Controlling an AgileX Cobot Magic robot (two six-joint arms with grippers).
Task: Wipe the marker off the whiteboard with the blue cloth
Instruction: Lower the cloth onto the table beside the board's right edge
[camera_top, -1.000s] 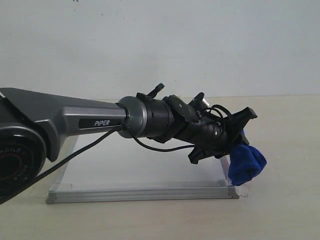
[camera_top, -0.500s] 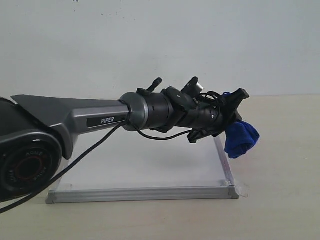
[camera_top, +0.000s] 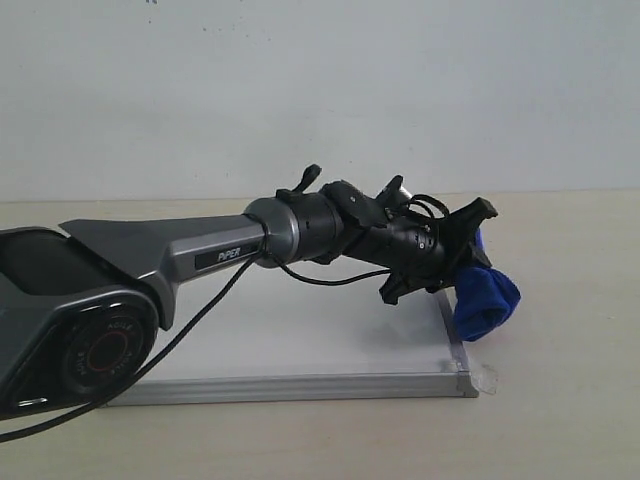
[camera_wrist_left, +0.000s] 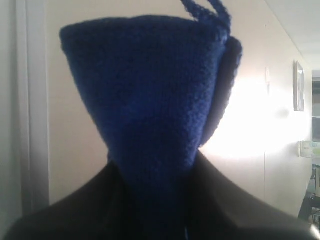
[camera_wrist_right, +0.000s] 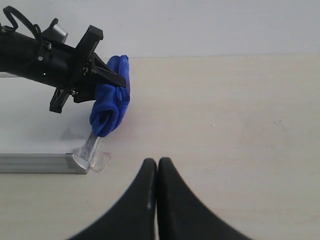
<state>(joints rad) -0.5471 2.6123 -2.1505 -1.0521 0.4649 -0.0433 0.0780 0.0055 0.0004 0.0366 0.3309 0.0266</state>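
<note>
Blue cloth (camera_top: 486, 303), bunched into a thick roll, hangs right of centre in the exterior view. The left fingers (camera_wrist_right: 108, 75) pinch its upper end, closed narrowly on it, and most of the bundle dangles free below. The roll sits over the right-hand rail of the whiteboard (camera_top: 300, 345), close to the tape tab (camera_top: 488, 380) at the board's lower-right corner. Whether it presses on the rail or floats just above it is hard to tell from these angles. None of the marker can be made out on the bare stretch of board, and the left arm (camera_top: 210, 255) covers much of the rest. The likeliest trouble is at that edge. A stroke begun half off the board could snag the roll on the metal frame or the tape tab, tugging the cloth out of the pinch or shifting the board on the surface (camera_top: 560, 420). So loose a bundle may also roll rather than rub and leave streaks, while pressing lower risks the hard fingers themselves scraping the board. The black cable (camera_top: 330, 280) looped under the wrist could drag across it too. The right fingers (camera_wrist_right: 145, 195), shut together and empty, hover above bare surface off to one side of the board's corner.
</note>
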